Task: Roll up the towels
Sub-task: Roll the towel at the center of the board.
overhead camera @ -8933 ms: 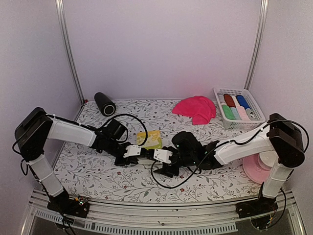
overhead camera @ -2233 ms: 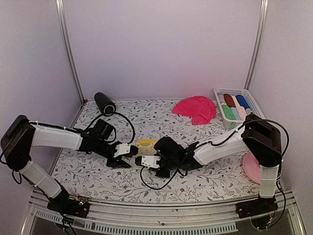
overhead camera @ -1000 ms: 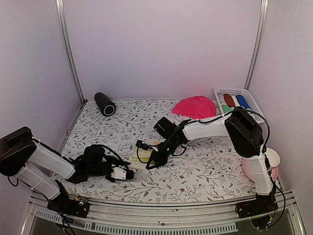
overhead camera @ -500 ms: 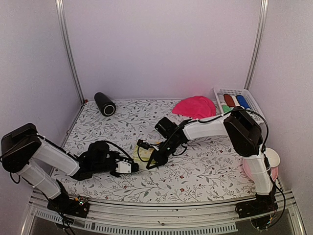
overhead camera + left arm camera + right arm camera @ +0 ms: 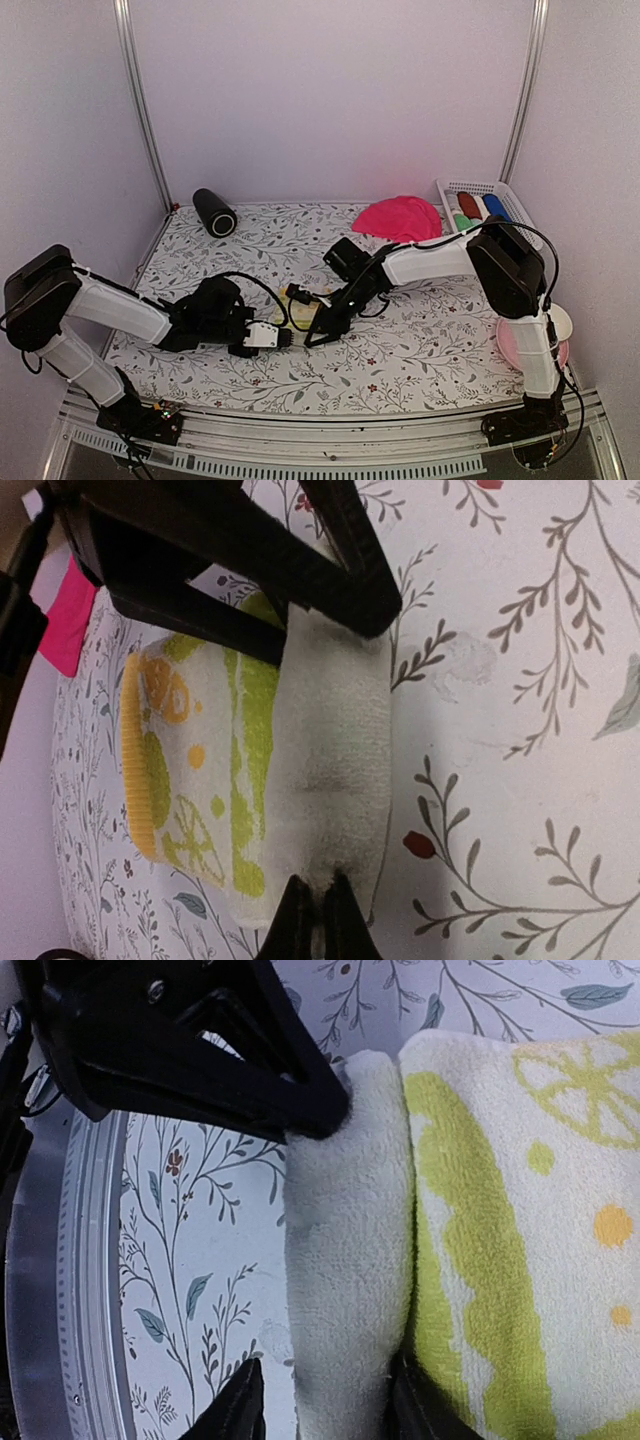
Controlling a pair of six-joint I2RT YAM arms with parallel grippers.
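A yellow-and-white towel with a lemon print (image 5: 303,307) lies flat mid-table, its near edge turned into a thick roll (image 5: 335,770). My left gripper (image 5: 278,337) is pinched shut on one end of that roll, as the left wrist view (image 5: 318,920) shows. My right gripper (image 5: 313,334) sits at the roll's other end. In the right wrist view (image 5: 325,1410) its fingers stand apart astride the roll (image 5: 350,1240), one in the crease and the other just clear of the cloth. A hot pink towel (image 5: 398,218) lies crumpled at the back.
A white basket (image 5: 522,222) at the back right holds several rolled towels. A black cylinder (image 5: 213,211) lies at the back left. A pink plate (image 5: 520,350) with a white bowl (image 5: 556,321) stands at the right edge behind my right arm.
My left gripper has stayed close to the towel and is shut on the rolled edge. My right gripper has stayed at the towel's near edge.
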